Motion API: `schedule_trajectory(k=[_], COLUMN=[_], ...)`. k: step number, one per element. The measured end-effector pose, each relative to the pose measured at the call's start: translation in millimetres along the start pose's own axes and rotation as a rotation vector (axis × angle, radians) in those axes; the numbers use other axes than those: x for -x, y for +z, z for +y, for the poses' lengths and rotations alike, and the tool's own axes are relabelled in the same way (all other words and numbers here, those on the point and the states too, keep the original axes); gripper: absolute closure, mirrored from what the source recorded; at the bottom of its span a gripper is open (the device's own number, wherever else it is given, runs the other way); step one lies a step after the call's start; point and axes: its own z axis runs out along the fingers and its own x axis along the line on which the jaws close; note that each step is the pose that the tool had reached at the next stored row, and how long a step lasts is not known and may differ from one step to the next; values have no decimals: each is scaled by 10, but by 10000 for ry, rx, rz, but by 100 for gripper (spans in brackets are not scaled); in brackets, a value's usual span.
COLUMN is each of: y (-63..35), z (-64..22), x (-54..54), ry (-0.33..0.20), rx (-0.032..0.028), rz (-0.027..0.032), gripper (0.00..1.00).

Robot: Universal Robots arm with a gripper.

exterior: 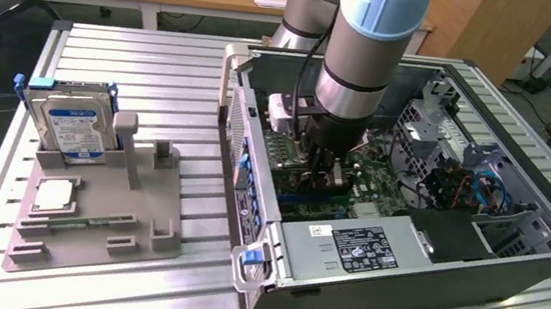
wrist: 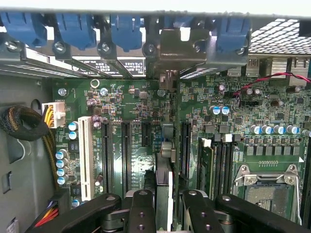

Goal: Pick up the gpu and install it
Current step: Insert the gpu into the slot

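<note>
While clamped on both flat faces of the gpu (wrist: 165, 167), hold the pincer (wrist: 167, 206) plumb and steady. Black jointed fingers (wrist: 141, 213), dull metal, bolted at the links. Pinching a thin dark card edge-on, low inside the case (exterior: 433, 266), right over the motherboard (wrist: 141, 97); silver bracket (wrist: 175, 46) at the end farthest from the pincer, against the rear wall. Apparently mid-insertion; cannot tell whether seated. To do this well: line the card with the long black slots (wrist: 125, 150) just beside it, press straight down and evenly, avoid any twist. Mind the bracket, likely to snag on the sheet-metal openings under the blue plastic clips (wrist: 73, 29). Around the pincer: glossy green board, crowded with small round capacitors; a white slot (wrist: 85, 155) further off; a square metal-framed socket (wrist: 265, 187) on the other side. Well away from the pincer, outside the case: ribbed aluminium desk (exterior: 158, 65), matte grey holder (exterior: 104, 220), a boxy silver drive (exterior: 69, 125) standing upright in it, a small square chip (exterior: 53, 195) lying flat.
</note>
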Motion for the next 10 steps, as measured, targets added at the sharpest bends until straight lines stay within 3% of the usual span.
schedule_trajectory(k=[10], y=[27], z=[12], x=[2], ry=[-8], rx=[0], rz=[0], gripper=[73])
